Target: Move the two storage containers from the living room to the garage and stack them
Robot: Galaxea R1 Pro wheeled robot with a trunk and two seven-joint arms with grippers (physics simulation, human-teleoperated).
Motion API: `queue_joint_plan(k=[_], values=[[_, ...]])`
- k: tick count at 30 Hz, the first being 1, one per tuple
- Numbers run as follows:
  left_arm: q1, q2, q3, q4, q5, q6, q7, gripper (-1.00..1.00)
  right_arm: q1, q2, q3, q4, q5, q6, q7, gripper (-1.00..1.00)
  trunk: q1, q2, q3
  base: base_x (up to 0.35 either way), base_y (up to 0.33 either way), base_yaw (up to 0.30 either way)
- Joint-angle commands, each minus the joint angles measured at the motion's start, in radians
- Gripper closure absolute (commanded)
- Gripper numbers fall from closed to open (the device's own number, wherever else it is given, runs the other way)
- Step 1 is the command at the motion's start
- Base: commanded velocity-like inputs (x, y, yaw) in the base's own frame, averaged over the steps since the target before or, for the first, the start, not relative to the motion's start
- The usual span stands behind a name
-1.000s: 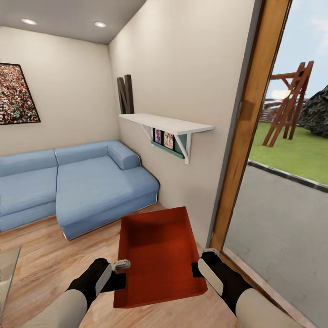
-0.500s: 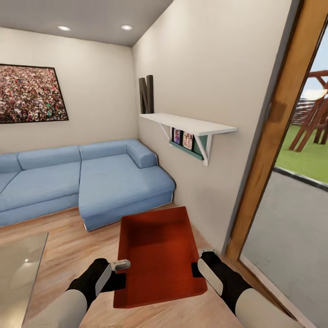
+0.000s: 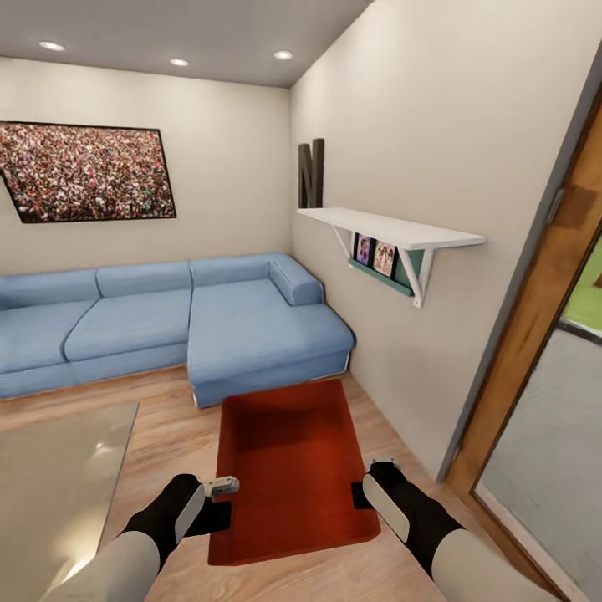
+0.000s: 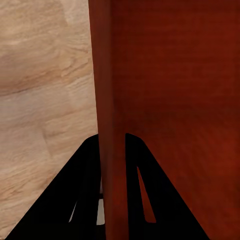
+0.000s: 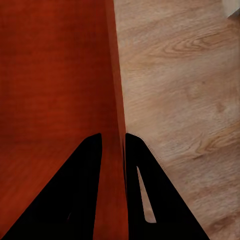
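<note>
Storage container [image 3: 288, 468] held level over wood floor [image 3: 176, 426] | left pincer [image 3: 219, 495] clamps left wall | right pincer [image 3: 368, 483] clamps right wall | blue sofa [image 3: 192, 322] ahead

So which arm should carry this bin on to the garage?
Neither alone. The left pincer clamps the storage container's left wall and the right pincer clamps its right wall, seemingly level over the wood floor. I'd keep both.

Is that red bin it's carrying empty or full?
Empty: the orange-red rectangular wood-grain bin shows only its bare smooth bottom.
</note>
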Motion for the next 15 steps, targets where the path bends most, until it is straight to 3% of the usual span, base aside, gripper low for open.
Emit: queue_joint_plan(k=[1, 6, 15], values=[[-0.001, -0.002, 0.014, -0.002, -0.021, 0.005, 0.004, 1.00, 0.000, 0.003, 0.005, 0.000, -0.006, 0.005, -0.008, 1.00, -0.001, -0.001, -0.001, -0.321, 0.000, 0.286], [-0.001, -0.002, 0.014, -0.002, -0.021, 0.005, 0.004, 1.00, 0.000, 0.004, 0.005, 0.000, -0.006, 0.005, -0.008, 1.00, -0.001, -0.001, -0.001, -0.130, 0.000, 0.286], [-0.001, -0.002, 0.014, -0.002, -0.021, 0.005, 0.004, 1.00, 0.000, 0.004, 0.005, -0.001, -0.006, 0.005, -0.008, 1.00, -0.001, -0.001, -0.001, -0.009, 0.000, 0.286]])
